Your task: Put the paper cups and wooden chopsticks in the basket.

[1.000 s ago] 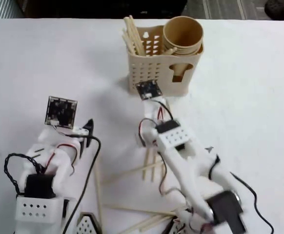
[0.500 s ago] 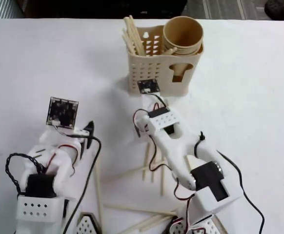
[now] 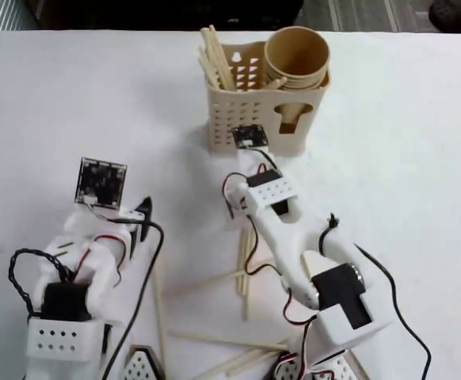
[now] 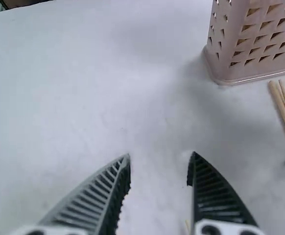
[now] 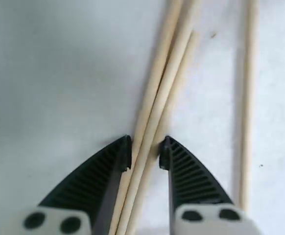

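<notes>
Right tool [image 5: 145,147]: clenched on chopsticks [image 5: 159,105]; has advanced toward basket [image 3: 238,111], mid-table [image 3: 389,158].
Left tool [image 4: 158,164]: released, front-left.
Cups [image 3: 296,55]: inside basket, far edge.
Meaning: drop-in likely next; loose sticks [image 3: 215,342] remain at front edge.

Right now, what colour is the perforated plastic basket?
The perforated plastic basket is cream-beige; the high view shows it best.

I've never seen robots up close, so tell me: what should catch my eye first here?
A cream basket stands at the far side of the white table, already holding stacked paper cups and upright chopsticks. Nearer, the right gripper pinches a chopstick bundle lying on the table, while the left gripper hangs open above the tabletop.
</notes>
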Robot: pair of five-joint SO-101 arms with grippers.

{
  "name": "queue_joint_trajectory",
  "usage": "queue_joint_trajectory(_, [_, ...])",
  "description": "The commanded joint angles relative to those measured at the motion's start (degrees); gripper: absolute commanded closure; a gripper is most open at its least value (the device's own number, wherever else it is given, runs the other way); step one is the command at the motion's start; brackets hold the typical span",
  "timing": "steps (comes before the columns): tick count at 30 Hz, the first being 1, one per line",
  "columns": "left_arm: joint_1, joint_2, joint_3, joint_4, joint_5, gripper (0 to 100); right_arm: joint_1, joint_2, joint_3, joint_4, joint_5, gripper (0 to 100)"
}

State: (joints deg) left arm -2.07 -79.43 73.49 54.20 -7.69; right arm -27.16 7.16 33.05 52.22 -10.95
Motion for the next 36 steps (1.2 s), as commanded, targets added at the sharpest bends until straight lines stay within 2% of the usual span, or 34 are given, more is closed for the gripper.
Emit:
queue_joint_trajectory(1, [-0.4, -0.7, -0.3, -0.3, -0.3, 80, -1.9, 0.6, -0.2, 2.7, -0.4, 98.0])
queue_joint_trajectory(6, [-0.4, -0.7, -0.3, -0.3, -0.4, 80, -3.0, 0.5, -0.2, 4.5, -0.3, 98.1])
queue_joint_trajectory(10, [-0.4, -0.7, -0.3, -0.3, -0.4, 80, -3.0, -1.8, 0.1, 6.2, 4.0, 98.1])
queue_joint_trajectory(22, [-0.4, -0.7, 2.0, -3.2, -0.4, 80, -2.9, -25.9, 0.3, 16.7, 4.3, 98.1])
queue_joint_trajectory(36, [-0.4, -0.7, 2.2, -3.1, -0.3, 80, -2.5, -46.2, -0.1, 17.7, 4.3, 98.1])
